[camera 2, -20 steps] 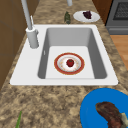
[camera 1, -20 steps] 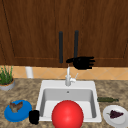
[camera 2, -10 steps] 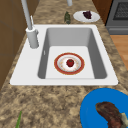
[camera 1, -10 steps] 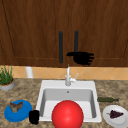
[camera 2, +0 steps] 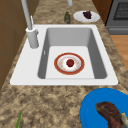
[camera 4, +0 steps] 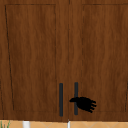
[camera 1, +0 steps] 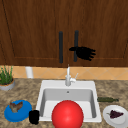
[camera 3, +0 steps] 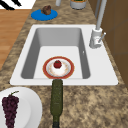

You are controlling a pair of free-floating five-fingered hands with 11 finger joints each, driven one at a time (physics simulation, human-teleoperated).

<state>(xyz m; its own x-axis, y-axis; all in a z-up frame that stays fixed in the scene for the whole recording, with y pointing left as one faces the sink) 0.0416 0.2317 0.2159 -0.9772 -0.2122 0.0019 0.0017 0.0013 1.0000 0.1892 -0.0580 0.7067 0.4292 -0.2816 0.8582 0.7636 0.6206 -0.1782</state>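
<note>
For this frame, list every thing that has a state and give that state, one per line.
Left cabinet door: closed.
Right cabinet door: closed.
Right door handle: right hand at it, thumb across the bar, fingers straight.
Left hand: low at the sink's front left corner.
Faucet: no water running.
Sink: dry, holds a plate with a strawberry.
Bottle: lying on its side.

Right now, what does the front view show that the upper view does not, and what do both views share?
Front alone: the sink with its faucet, a red ball, a blue plate, the left hand, a bottle, a white plate with grapes. Upper alone: the cabinet doors' top parts. Both: the right hand, fingers relaxed, at the right handle, beside the left handle, and the plant.
</note>
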